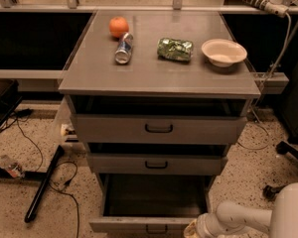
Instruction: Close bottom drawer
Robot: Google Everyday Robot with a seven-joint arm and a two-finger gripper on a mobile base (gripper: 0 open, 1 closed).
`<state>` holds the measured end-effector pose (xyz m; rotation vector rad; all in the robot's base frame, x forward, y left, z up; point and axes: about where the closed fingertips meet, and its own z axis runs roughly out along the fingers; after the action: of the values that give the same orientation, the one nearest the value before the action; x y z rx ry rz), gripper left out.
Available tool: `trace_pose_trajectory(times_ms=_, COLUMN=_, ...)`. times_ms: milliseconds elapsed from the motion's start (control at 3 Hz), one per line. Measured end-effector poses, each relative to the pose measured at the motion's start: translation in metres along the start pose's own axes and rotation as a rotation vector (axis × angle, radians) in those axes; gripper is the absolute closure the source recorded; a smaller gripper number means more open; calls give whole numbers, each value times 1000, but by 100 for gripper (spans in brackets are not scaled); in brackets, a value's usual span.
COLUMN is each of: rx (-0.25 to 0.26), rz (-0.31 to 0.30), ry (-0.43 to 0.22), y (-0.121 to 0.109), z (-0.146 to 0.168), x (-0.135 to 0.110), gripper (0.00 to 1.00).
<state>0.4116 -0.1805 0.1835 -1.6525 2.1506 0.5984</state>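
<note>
Drawer: bottom drawer [139, 225] open.
Tool: end effector [192, 230] by its front's right end; grip state cannot tell.
Risk: off-centre push jams it.

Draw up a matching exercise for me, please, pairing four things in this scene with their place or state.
Things:
1. can
2. bowl
3. bottom drawer
4. pincer

Place or state:
A. pulled far out, dark inside showing
B. low down, by the right part of the lowest front panel
C. lying on its side on the cabinet top
D. standing upright near the top's right edge

Pairs: 1-C, 2-D, 3-A, 4-B
</note>
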Motion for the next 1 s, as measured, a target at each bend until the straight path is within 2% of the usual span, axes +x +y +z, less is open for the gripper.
trace_pose_trajectory(times_ms=1000, rx=0, rz=0, ry=0, y=0, z=0, x=0, gripper=12)
